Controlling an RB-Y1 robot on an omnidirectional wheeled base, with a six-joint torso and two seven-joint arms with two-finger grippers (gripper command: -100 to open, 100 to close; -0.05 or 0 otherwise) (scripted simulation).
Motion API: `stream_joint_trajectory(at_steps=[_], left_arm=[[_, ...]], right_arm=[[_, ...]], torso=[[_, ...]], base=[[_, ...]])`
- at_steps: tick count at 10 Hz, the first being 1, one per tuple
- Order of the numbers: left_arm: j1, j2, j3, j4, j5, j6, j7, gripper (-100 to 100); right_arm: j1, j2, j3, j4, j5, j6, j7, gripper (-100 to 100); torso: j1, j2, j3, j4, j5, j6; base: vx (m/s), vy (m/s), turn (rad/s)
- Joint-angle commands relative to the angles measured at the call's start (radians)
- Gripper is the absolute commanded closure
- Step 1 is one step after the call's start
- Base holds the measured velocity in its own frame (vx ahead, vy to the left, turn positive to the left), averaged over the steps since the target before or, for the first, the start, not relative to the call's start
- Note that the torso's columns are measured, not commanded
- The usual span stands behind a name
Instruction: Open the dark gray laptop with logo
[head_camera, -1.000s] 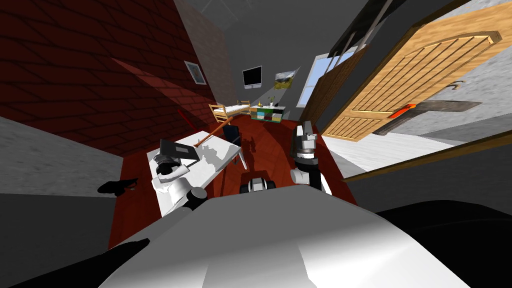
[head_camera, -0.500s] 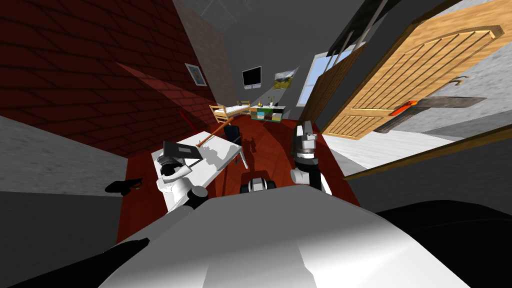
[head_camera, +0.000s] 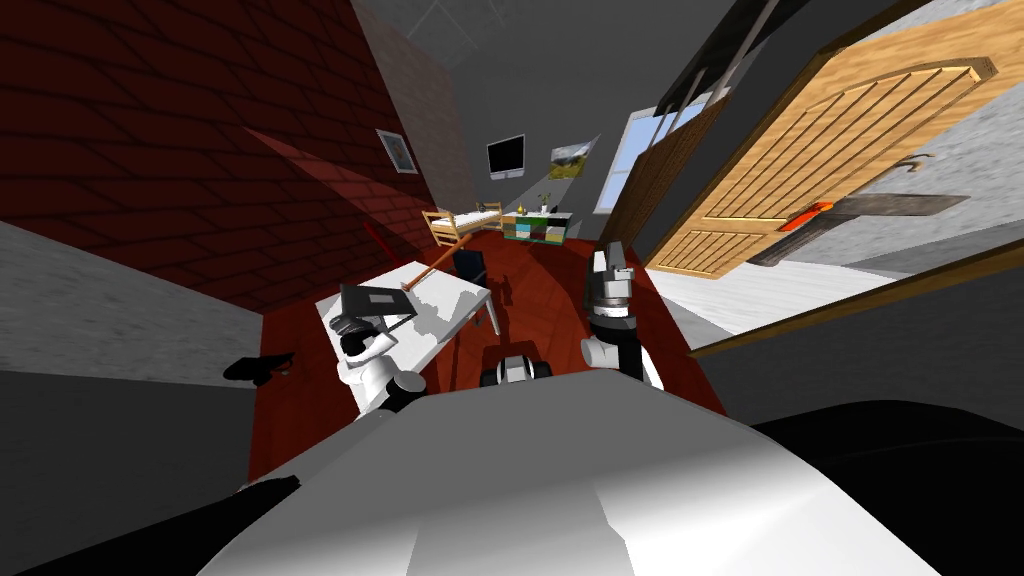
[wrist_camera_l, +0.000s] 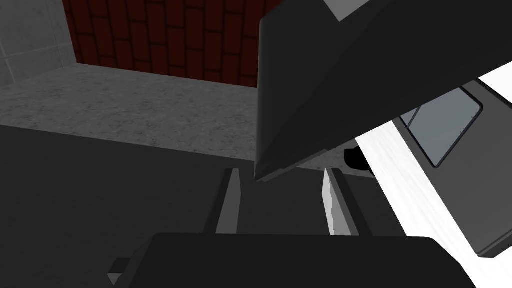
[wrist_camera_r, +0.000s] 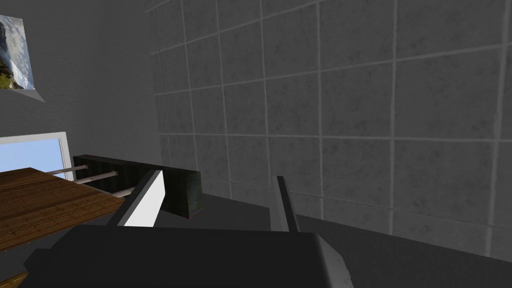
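The dark grey laptop (head_camera: 375, 300) sits on the near end of a white table (head_camera: 445, 310), its lid partly raised. My left gripper (head_camera: 350, 325) is at the laptop's near edge. In the left wrist view the lifted lid (wrist_camera_l: 325, 85) slants over the dark grey base with its trackpad (wrist_camera_l: 445, 125). The lid's lower corner hangs just past my left gripper (wrist_camera_l: 280, 172), between the open fingers (wrist_camera_l: 231, 200). My right gripper (head_camera: 608, 258) is held up to the right of the table, and in its own wrist view it (wrist_camera_r: 217, 175) is open and holds nothing.
A brown stick (head_camera: 432, 265) lies across the table's far end, with a dark chair (head_camera: 468, 265) behind it. A bed (head_camera: 462, 218) and a coloured dresser (head_camera: 535, 228) stand further back. An open wooden door (head_camera: 820, 170) is on the right. A black object (head_camera: 255, 368) lies on the red floor.
The whole head view has shifted, so the table and laptop now sit further right: I have moved. My left hand has stayed at the laptop's lid. The right arm looks unchanged.
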Motion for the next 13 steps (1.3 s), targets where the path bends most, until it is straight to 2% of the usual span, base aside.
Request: stream_joint_trajectory(at_steps=[1,2,3,5,6,8,12,13], left_arm=[[0.004,-0.013,0.004,0.002,0.018,-0.012,0.017,100],[0.017,-0.051,0.006,0.018,0.057,-0.064,0.059,100],[0.017,-0.051,0.006,0.018,0.057,-0.066,0.059,100],[0.027,-0.087,0.007,0.031,0.094,-0.118,0.096,100],[0.009,-0.074,0.010,0.002,0.076,-0.065,0.078,-100],[-0.009,-0.060,0.013,-0.008,0.071,-0.034,0.075,-100],[-0.064,-0.018,0.022,-0.037,0.055,0.058,0.065,-100],[-0.054,-0.025,0.020,-0.030,0.058,0.038,0.067,-100]], right_arm=[[0.000,0.000,0.000,0.000,0.000,0.000,0.000,0],[0.000,0.000,0.000,0.000,0.000,0.000,0.000,0],[0.000,0.000,0.000,0.000,0.000,0.000,0.000,0],[0.000,0.000,0.000,0.000,0.000,0.000,0.000,0],[0.000,0.000,0.000,0.000,0.000,0.000,0.000,0],[0.000,0.000,0.000,0.000,0.000,0.000,0.000,0],[0.000,0.000,0.000,0.000,0.000,0.000,0.000,0],[0.000,0.000,0.000,0.000,0.000,0.000,0.000,0]], torso=[[-0.001,0.000,0.000,0.001,-0.002,0.001],[-0.006,0.000,0.000,0.002,-0.005,0.003],[-0.004,0.001,0.000,0.002,-0.004,0.004],[-0.005,0.000,-0.001,0.002,-0.004,0.003],[-0.005,0.001,0.000,0.002,-0.004,0.003],[-0.009,0.002,0.001,0.002,-0.006,0.003],[-0.003,0.001,0.000,0.002,-0.004,0.003],[-0.004,0.001,0.000,0.002,-0.004,0.003]], base=[[-0.019,0.033,0.006],[-0.035,0.095,-0.006],[-0.026,0.100,-0.021],[-0.019,0.073,-0.015],[-0.028,0.022,-0.005],[-0.032,-0.037,0.003],[-0.030,-0.036,0.000],[-0.014,-0.011,0.000]])
